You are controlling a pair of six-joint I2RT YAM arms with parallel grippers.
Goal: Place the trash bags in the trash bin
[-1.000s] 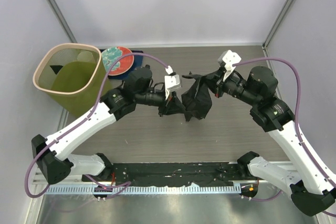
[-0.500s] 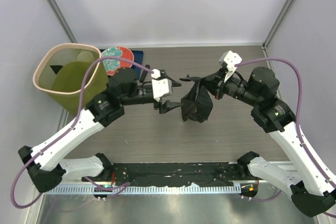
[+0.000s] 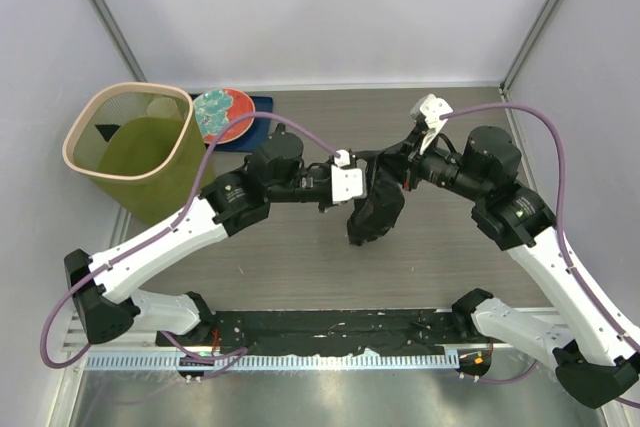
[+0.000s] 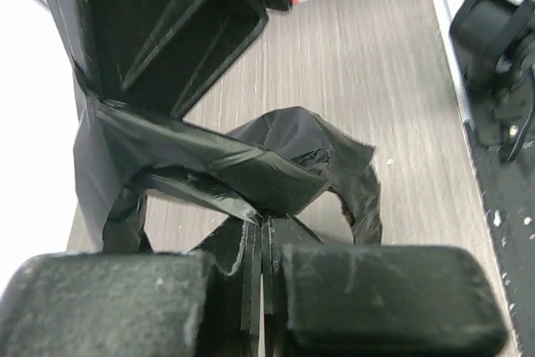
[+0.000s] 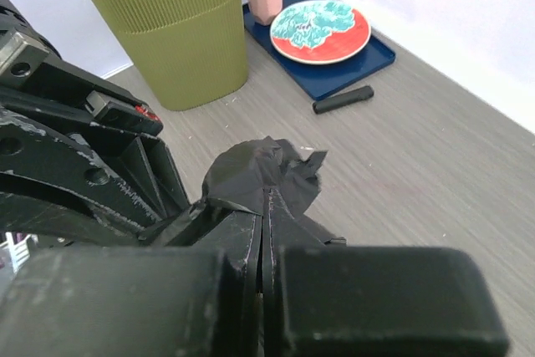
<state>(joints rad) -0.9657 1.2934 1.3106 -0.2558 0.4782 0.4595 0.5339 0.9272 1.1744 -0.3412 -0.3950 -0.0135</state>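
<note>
- Left hand (image 4: 262, 286) and right hand (image 5: 262, 265): both clenched on the bag (image 3: 375, 209), which hangs between them over the worktop (image 3: 300, 257).
- Bag: judged light, limp and slippery; pinch bunched folds.
- Bin (image 3: 150, 175): well apart, far left.

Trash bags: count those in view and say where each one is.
1 for certain: a bag hanging mid-table, pinched by both the left gripper and the right gripper. A dark scrap inside the bin may be a second; I cannot tell.
</note>
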